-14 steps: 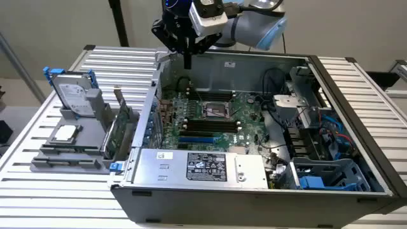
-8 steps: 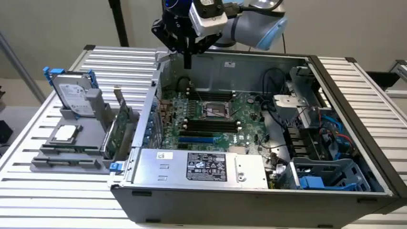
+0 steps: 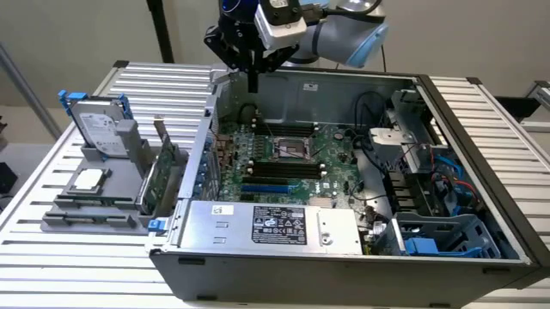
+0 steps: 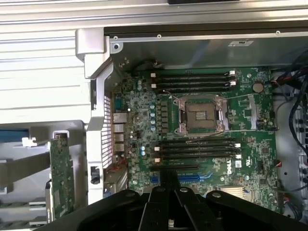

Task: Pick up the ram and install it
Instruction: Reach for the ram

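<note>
the gripper, its fingertips closed in a thin dark strip, hangs empty.

The silver-grey arm carries a pale blue joint cap, a white camera box and a black pincer.

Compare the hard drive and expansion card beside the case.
The hard drive is silver with blue rails; the expansion card is green with a metal bracket. The drive is thick, the card thin. The card stands nearer the case than the drive. Both stand upright in the grey holder.
</note>
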Action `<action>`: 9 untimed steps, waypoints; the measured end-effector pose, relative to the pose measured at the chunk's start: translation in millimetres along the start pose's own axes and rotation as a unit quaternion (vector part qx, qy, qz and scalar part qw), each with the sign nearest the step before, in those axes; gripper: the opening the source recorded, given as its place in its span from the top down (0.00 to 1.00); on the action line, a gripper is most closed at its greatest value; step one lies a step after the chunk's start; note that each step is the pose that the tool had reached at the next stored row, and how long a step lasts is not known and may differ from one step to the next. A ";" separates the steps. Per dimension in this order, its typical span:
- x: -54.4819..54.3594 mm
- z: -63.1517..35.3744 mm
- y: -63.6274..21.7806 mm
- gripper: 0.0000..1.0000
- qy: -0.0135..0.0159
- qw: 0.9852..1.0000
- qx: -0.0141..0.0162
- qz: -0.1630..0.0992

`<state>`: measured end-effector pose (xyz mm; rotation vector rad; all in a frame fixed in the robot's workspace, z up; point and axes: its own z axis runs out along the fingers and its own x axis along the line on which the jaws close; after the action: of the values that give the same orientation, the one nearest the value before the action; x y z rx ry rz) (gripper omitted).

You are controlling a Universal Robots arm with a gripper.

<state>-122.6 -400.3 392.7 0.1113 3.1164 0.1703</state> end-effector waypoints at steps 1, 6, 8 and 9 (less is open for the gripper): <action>1.0 -0.2 -1.6 1.00 0.000 1.000 0.000 0.000; 12.7 -1.5 -12.3 1.00 0.000 1.000 0.000 0.000; 21.6 -2.1 -16.7 1.00 0.000 1.000 0.000 0.000; 26.1 -2.5 -18.7 1.00 0.000 1.000 0.000 0.000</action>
<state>-149.9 -417.2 392.7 0.1120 3.1164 0.1702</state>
